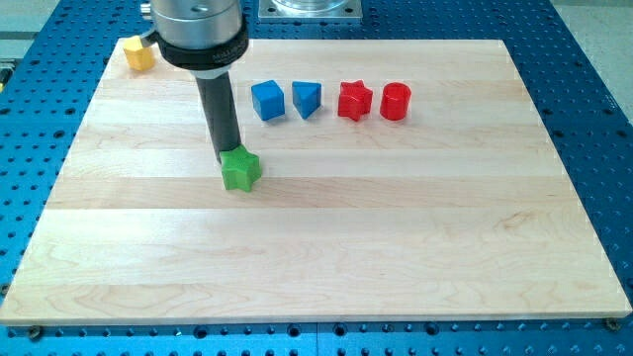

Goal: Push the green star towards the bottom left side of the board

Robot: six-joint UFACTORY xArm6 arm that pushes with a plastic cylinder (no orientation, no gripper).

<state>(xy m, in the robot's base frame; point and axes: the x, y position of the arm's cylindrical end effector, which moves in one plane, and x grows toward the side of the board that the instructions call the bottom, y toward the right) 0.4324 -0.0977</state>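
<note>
Silver-and-black arm head with a straight dark rod

The arm's end enters from the view's top as a wide cylinder of brushed silver metal, ringed below by a glossy black collar bearing faint pale lettering too small to read. From the collar's underside a slimmer, matte, dark grey rod runs straight and smooth, without visible screws or cables, ending in my tip (228,155).

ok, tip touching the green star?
Touching, apparently: in the camera view my tip meets the green star's top-left edge with no visible gap.
</note>
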